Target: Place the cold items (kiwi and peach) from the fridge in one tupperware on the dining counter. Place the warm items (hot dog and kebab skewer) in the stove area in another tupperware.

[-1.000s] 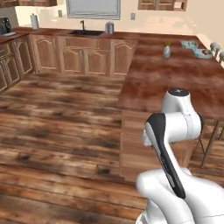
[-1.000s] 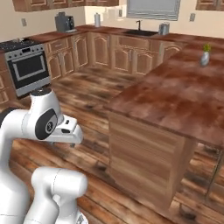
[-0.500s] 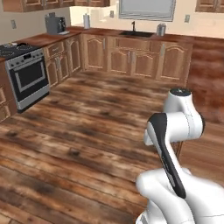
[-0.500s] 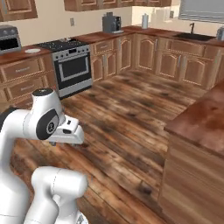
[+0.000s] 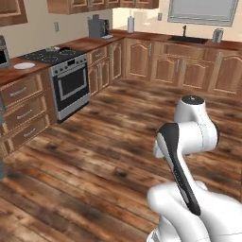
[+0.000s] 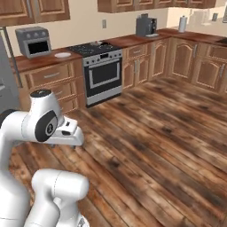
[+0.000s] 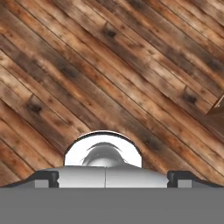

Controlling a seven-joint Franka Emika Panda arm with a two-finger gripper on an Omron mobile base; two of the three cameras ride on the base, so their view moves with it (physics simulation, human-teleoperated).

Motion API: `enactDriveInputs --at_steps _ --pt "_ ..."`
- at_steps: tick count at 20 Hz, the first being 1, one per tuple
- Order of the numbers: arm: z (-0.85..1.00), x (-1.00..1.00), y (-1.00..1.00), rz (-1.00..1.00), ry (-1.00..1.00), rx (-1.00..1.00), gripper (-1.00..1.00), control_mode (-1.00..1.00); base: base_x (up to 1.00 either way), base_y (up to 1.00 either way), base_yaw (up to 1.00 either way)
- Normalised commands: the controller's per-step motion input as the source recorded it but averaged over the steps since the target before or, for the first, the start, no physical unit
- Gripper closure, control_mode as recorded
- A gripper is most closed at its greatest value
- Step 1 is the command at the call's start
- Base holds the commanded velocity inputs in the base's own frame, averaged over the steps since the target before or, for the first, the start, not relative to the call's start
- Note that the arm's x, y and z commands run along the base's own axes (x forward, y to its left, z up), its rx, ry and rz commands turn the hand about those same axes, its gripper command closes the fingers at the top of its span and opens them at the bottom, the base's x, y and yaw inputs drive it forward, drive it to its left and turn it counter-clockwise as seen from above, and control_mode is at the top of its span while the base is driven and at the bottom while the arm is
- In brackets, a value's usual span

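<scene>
Hovering over bare plank floor [image 7: 109, 65], the gripper [image 7: 113, 177] points straight down, jaws spread wide with nothing between them. Ahead sits the stove area [image 6: 98, 48]: black cooktop over its steel oven front [image 5: 72, 85], wood countertop [image 6: 44, 60] on either side.

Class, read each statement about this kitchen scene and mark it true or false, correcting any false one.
1. The stove area has a steel oven front below it. True.
2. A white plate sits on the countertop beside the cooktop. True.
3. The gripper holds a peach. False: its jaws stand open with nothing between them, above bare wood floor.
4. The oven door hangs open. False: it is closed.
5. A paper towel roll stands on the far counter. True.
</scene>
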Motion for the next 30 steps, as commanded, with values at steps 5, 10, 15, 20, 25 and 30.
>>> enactDriveInputs --at_steps 5,10,15,20,25,30 --pt "0.00 0.00 0.00 0.00 0.00 0.00 -1.00 1.00 1.00 0.04 0.00" --pt "0.00 0.00 0.00 0.00 0.00 0.00 -1.00 1.00 1.00 -0.11 0.00" --pt "0.00 0.00 0.00 0.00 0.00 0.00 -1.00 1.00 1.00 -0.05 -0.02" --pt "0.00 0.00 0.00 0.00 0.00 0.00 -1.00 1.00 1.00 0.02 -0.08" --pt "0.00 0.00 0.00 0.00 0.00 0.00 -1.00 1.00 1.00 0.04 -0.01" --pt "0.00 0.00 0.00 0.00 0.00 0.00 -1.00 1.00 1.00 0.03 -0.01"
